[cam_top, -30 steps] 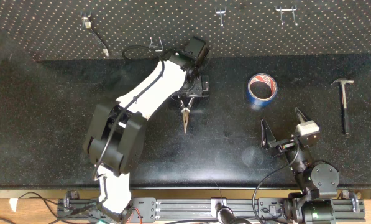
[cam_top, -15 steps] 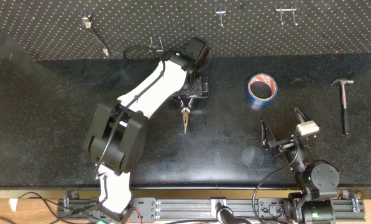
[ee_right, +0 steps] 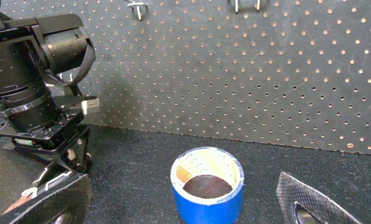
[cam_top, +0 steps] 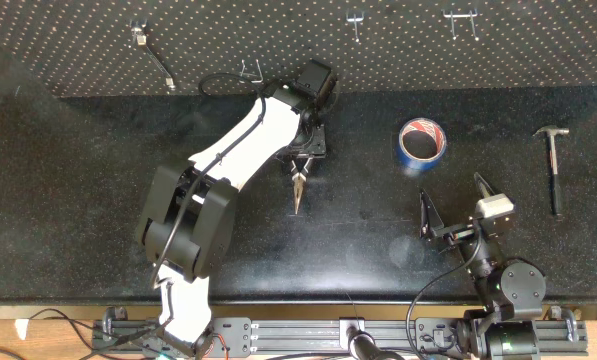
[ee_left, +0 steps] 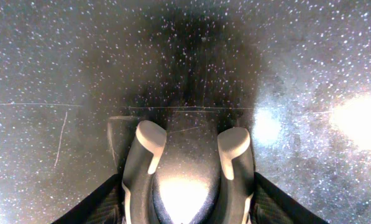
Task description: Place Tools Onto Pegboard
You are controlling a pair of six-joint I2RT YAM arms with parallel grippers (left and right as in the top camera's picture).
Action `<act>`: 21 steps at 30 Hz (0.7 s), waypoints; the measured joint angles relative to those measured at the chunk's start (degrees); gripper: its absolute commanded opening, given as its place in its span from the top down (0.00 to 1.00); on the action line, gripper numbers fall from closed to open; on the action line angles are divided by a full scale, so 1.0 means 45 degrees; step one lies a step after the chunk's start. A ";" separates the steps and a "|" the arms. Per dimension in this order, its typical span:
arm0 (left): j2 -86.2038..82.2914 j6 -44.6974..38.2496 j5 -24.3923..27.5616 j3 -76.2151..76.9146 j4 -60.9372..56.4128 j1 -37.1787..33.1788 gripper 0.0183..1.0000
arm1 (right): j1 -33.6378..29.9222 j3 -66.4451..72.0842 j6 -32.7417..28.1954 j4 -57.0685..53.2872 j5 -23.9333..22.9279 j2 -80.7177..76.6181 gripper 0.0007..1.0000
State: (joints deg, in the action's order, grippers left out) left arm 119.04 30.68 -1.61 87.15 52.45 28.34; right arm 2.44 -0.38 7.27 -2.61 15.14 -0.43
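Left hand (cam_top: 300, 162) tight around handles of the pliers (cam_top: 296, 190), near the pegboard (cam_top: 398, 50)

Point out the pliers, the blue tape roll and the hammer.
pliers (cam_top: 296, 192), top view, on the tapered nose.
blue tape roll (ee_right: 207, 211), right wrist view, on the blue outer wall.
hammer (cam_top: 554, 175), top view, on the middle of the handle.

1. Workshop-style robot test bench.
2. Pegboard (cam_top: 378, 50) with metal hooks (cam_top: 461, 22) runs along the worktop's (cam_top: 78, 200) far edge.
3. Hand tools on the worktop: hammer (cam_top: 553, 170), pliers (cam_top: 297, 188), tape roll (cam_top: 421, 143).
4. Robot arms (cam_top: 240, 150) stand on a rail (cam_top: 278, 330) at the near edge, cables (cam_top: 418, 295) trailing.
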 measured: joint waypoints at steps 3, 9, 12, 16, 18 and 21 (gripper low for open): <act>0.0000 0.0000 0.0000 0.0000 0.0000 0.0000 0.59 | 0.0000 0.0000 0.0000 0.0000 0.0000 0.0000 0.02; 0.0000 -0.0005 0.0000 0.0000 0.0000 0.0000 0.79 | 0.0000 0.0000 0.0000 0.0000 0.0000 0.0000 0.02; 0.0000 -0.0005 0.0000 0.0000 -0.0005 0.0000 0.99 | 0.0000 0.0000 0.0000 0.0000 0.0000 0.0000 0.02; 0.0000 -0.0005 0.0005 0.0000 0.0005 0.0000 0.99 | 0.0000 0.0000 0.0000 0.0000 0.0000 0.0000 0.02; 0.0000 -0.0005 0.0010 0.0000 0.0034 0.0000 0.99 | 0.0000 0.0000 0.0000 0.0000 0.0000 0.0000 0.02; 0.0000 -0.0005 0.0010 0.0000 0.0024 0.0000 0.99 | 0.0000 0.0000 0.0000 0.0000 0.0000 0.0000 0.02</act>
State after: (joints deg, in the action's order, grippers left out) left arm 119.04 30.65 -1.56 87.15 52.56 28.34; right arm 2.44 -0.38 7.27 -2.61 15.14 -0.43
